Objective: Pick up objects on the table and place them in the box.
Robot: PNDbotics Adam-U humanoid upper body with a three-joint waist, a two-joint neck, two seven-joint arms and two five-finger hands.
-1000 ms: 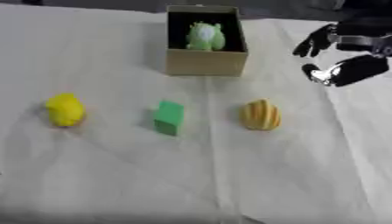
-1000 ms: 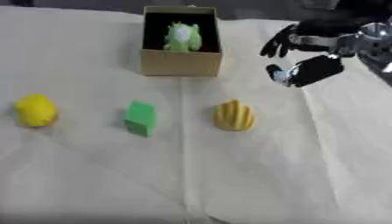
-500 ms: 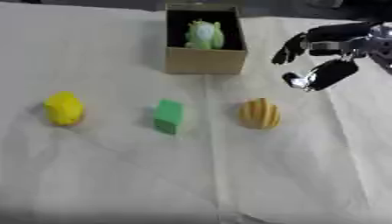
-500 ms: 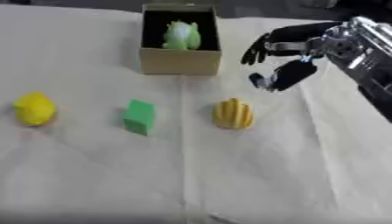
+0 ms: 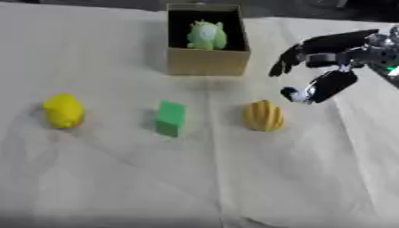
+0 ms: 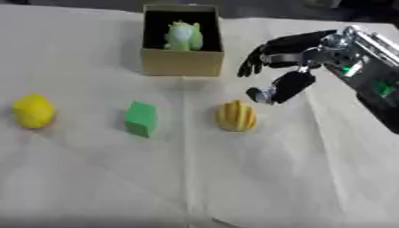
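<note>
since a second ago we have swung our right hand (image 5: 323, 67) left and nearer, toward the ribbed yellow object (image 5: 263, 116). left eye view: fingers apart, holding nothing, just far-right of it; the box (image 5: 207, 64) lies beyond. right eye view: it looks light and stiff; we'd grip across its sides.

A tan box (image 5: 207, 62) held a pale green toy (image 5: 205, 35); the cloth (image 5: 234, 178) was cream, the block (image 5: 170, 118) green, the fruit and toy croissant yellow.
</note>
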